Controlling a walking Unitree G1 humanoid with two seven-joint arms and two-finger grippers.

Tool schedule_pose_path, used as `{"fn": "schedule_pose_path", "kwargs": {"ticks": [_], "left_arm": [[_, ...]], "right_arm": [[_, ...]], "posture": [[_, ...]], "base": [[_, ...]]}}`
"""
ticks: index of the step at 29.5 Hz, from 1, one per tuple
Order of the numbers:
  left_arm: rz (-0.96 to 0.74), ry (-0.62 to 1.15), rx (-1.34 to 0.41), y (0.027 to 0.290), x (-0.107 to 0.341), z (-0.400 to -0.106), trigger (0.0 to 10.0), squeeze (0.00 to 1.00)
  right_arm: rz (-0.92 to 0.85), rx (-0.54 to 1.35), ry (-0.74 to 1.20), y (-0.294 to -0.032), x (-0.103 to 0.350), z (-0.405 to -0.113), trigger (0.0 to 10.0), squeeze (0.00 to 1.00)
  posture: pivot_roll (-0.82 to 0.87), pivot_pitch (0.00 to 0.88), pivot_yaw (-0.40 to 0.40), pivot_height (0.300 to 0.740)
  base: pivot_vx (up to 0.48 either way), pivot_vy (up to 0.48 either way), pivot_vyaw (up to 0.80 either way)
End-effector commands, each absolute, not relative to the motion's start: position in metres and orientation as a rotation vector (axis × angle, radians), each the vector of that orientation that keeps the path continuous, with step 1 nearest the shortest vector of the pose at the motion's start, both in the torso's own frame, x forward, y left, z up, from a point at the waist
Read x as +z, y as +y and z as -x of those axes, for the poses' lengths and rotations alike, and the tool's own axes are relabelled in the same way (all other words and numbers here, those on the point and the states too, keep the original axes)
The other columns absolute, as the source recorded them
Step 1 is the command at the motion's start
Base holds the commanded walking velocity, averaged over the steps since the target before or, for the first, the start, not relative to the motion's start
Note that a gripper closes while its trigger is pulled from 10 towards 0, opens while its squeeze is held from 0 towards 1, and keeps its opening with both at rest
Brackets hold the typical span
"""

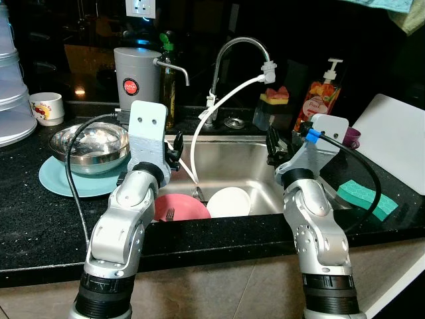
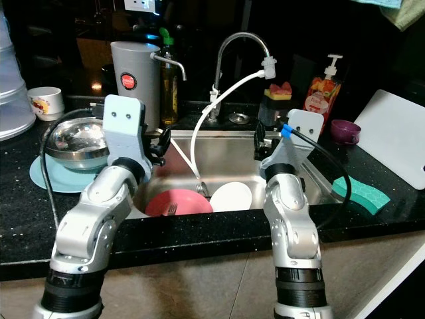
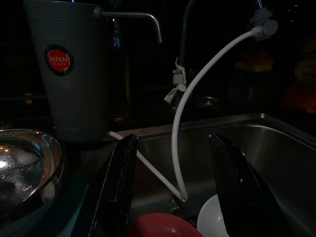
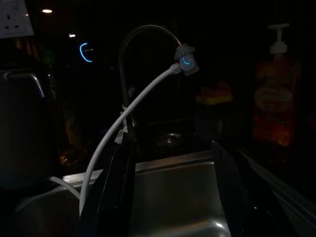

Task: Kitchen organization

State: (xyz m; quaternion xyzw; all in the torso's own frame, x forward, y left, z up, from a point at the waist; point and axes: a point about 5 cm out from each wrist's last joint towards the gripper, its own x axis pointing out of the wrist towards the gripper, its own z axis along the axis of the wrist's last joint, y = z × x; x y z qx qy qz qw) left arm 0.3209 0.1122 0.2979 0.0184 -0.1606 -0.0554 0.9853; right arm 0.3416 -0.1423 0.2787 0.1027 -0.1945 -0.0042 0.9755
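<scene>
Sink (image 1: 255, 151) holding a pink plate (image 1: 180, 207) beside a white plate (image 1: 229, 201), both likely slippery and fragile, best gripped by the rim, while left gripper (image 1: 174, 154) and right gripper (image 1: 273, 147) hover above with fingers spread, empty; wrist views reveal the gaps.

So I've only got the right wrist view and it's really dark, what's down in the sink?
Observer: A pink plate and a white plate lie side by side in the sink.
Operator: Anything on them?
Observer: A fork rests on the pink plate.
Operator: Where's the left gripper?
Observer: The left gripper hovers open over the sink's left edge, beside a steel bowl on a teal plate.
</scene>
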Motion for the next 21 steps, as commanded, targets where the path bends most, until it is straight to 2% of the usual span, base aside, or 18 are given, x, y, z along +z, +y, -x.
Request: {"fn": "schedule_pose_path", "kwargs": {"ticks": [1,15,21], "left_arm": [[-0.038,-0.311,-0.115,0.109,0.295,-0.322,10.0,0.00],[-0.025,-0.298,-0.109,0.113,0.296,-0.325,10.0,0.00],[-0.032,-0.300,-0.091,0.119,0.297,-0.327,10.0,0.00]], "right_arm": [[-0.219,-0.032,-0.407,-0.149,0.281,-0.341,10.0,0.00],[-0.207,-0.043,-0.407,-0.151,0.282,-0.339,10.0,0.00],[-0.195,-0.034,-0.398,-0.151,0.278,-0.338,10.0,0.00]], "posture": [[0.16,0.029,-0.126,0.740],[0.14,0.048,-0.121,0.740],[0.14,0.030,-0.103,0.740]], "base": [[0.000,0.000,0.00],[0.000,0.000,0.00],[0.000,0.000,0.00]]}}
